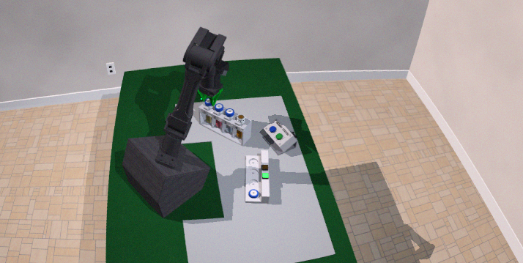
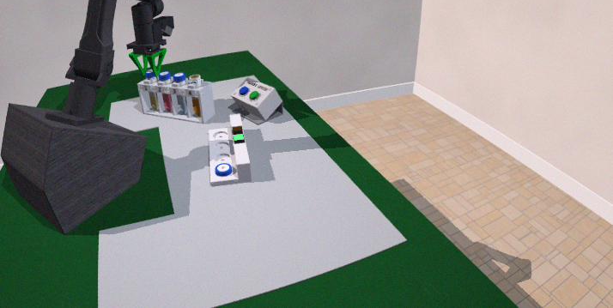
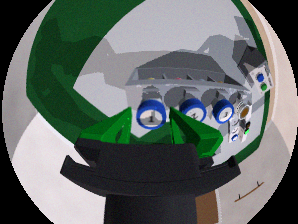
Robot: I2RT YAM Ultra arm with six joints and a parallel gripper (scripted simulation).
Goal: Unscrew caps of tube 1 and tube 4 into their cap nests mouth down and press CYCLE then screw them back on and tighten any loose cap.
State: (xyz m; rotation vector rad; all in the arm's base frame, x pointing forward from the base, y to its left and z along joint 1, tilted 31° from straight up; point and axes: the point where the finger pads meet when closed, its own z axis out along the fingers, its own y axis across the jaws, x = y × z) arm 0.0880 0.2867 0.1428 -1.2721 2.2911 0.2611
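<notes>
My gripper [image 1: 209, 100] [image 2: 149, 70] [image 3: 150, 111] points down over the left end of the decapping station [image 1: 246, 134] [image 2: 207, 101]. Its green fingers are open and stand on either side of the blue cap of tube 1 [image 1: 208, 103] [image 2: 149, 75] [image 3: 152, 115], which sits on its tube. Tubes 2 [image 1: 219, 108] and 3 [image 1: 229, 112] carry blue caps. Tube 4 [image 1: 240, 118] [image 2: 194, 77] is uncapped. A blue cap [image 1: 253, 194] [image 2: 223, 170] lies in the near end nest of the cap tray [image 1: 253, 201] [image 2: 223, 181]. The green lamp [image 1: 265, 175] [image 2: 239, 137] is lit.
The small desk [image 1: 285, 145] [image 2: 270, 105] with the blue key [image 1: 272, 129] [image 2: 244, 90] and green key [image 1: 279, 136] [image 2: 254, 94] stands right of the station. The arm's dark base block [image 1: 165, 181] [image 2: 64, 165] sits on the green mat.
</notes>
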